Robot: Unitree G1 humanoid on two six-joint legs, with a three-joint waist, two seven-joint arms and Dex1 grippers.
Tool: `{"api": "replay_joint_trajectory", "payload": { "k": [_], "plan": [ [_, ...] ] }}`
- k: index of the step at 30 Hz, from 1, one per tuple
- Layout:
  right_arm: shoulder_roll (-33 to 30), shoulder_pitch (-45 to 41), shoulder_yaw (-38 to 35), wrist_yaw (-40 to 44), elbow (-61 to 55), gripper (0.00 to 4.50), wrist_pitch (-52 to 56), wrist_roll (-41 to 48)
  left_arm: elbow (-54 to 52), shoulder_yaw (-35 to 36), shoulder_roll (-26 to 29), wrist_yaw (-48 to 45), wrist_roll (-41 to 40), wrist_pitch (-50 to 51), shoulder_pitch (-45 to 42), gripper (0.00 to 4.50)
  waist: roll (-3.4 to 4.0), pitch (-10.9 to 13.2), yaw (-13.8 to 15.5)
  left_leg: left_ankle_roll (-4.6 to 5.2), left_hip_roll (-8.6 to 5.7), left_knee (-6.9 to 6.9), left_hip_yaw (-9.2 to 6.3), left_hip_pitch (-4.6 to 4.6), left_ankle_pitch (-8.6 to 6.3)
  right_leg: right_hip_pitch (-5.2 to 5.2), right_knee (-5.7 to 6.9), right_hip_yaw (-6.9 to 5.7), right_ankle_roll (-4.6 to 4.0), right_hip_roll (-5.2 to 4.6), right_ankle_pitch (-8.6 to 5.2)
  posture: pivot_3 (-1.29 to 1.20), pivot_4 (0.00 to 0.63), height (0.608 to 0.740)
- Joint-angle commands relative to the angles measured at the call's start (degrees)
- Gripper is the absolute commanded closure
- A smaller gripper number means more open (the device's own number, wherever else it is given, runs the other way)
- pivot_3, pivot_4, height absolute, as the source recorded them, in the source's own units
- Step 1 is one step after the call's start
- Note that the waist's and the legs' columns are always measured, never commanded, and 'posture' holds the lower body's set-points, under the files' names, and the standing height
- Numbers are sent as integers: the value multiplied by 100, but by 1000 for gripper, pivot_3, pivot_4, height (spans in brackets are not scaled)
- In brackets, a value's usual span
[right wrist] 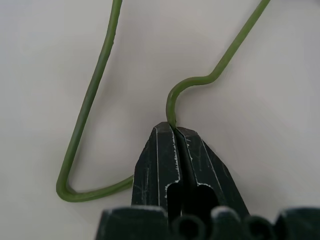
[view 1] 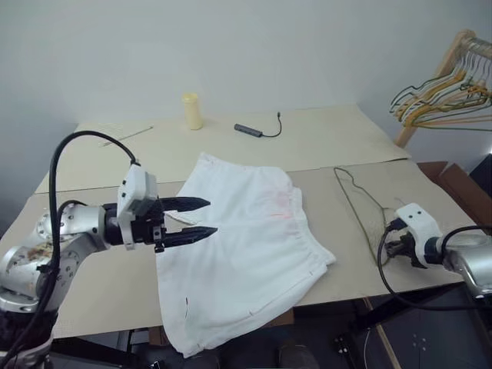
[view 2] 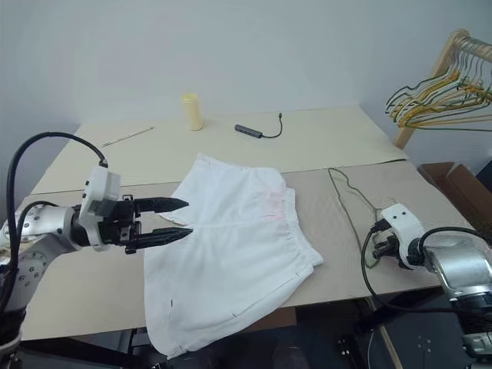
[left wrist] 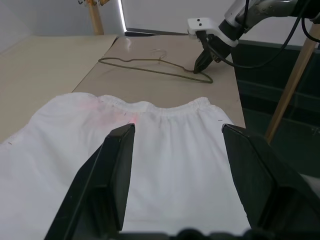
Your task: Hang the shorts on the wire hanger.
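We log the task as barely begun. The right gripper (right wrist: 175, 131) has its fingers pinched tight on the wire hanger (view 1: 360, 201), gripping the wire by a bend near the tabletop's (view 1: 323, 138) near right edge (hanger lying flat, not lifted). The left gripper (view 1: 196, 219) hovers with jaws apart and empty over the shorts (view 1: 246, 254), which lie spread mid-table, one leg draping over the near edge. Threading and hanging are left.
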Motion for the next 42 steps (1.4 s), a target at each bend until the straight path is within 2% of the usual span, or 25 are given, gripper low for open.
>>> {"api": "replay_joint_trajectory", "payload": {
  "k": [1,3,7,9,14,17,21,31,38,42],
  "plan": [
    [-107,-80,-176,-625,-270,4469,-1736,-863,221,-51,-55,52,50,-37,-382,1499,5,-2,-28,0,-1,0,0,-1,0,-1,1,1,1,-1,0,-168,13,740],
    [-143,-41,-73,-966,-281,4469,-2872,-1405,408,-96,-105,77,89,-49,-587,1499,6,-2,-46,-1,-4,0,3,-3,-1,-6,1,4,3,-2,1,-168,13,740],
    [-296,-255,276,-2318,213,4469,-5673,-2997,931,-112,-252,279,77,144,-1201,1499,8,-5,-137,-3,-3,0,6,-3,-2,-9,5,5,4,-2,2,-180,1,740],
    [-466,-461,500,-3015,543,4469,-6598,-3856,1193,-180,-254,388,75,416,-1517,1499,8,-5,-191,-4,-5,1,7,-1,-1,-7,5,8,4,-2,2,-186,0,740],
    [-579,-1144,895,-4434,1315,4469,-8135,-5263,1878,-457,-218,235,80,986,-2251,1499,8,-5,-350,-4,-12,1,7,-3,-1,-10,4,13,4,-2,2,-194,0,740],
    [-569,-1452,1027,-4864,1580,4469,-8578,-5714,2141,-713,-170,-30,169,1153,-2527,1499,8,-5,-464,-5,-32,4,4,-1,0,-10,9,17,4,-3,2,-194,0,740],
    [-539,-1787,1152,-5016,1662,4469,-9028,-6016,2443,-1147,-257,-370,415,1179,-2854,1499,7,-5,-650,-5,-33,4,0,0,0,-7,9,20,5,-4,1,-203,0,740],
    [-195,-2108,1189,-4461,1482,4469,-9199,-6021,3310,-2032,-1075,-684,1347,695,-3464,1499,6,-7,-953,-2,-41,37,-51,3,-1,9,20,19,16,-6,1,-209,0,740],
    [-132,-2217,1151,-4280,1435,4469,-9197,-6007,3274,-2678,-1165,-787,2147,388,-3355,1499,8,-8,-1073,-2,-43,39,-53,3,-1,10,25,23,20,-8,0,-228,0,740],
    [-149,-2216,1138,-4249,1390,4500,-9200,-6015,3306,-2657,-1277,-690,2323,362,-3322,2399,8,-8,-1106,-1,-42,40,-56,3,-1,10,26,23,23,-12,-1,-228,0,740]
  ]
}}
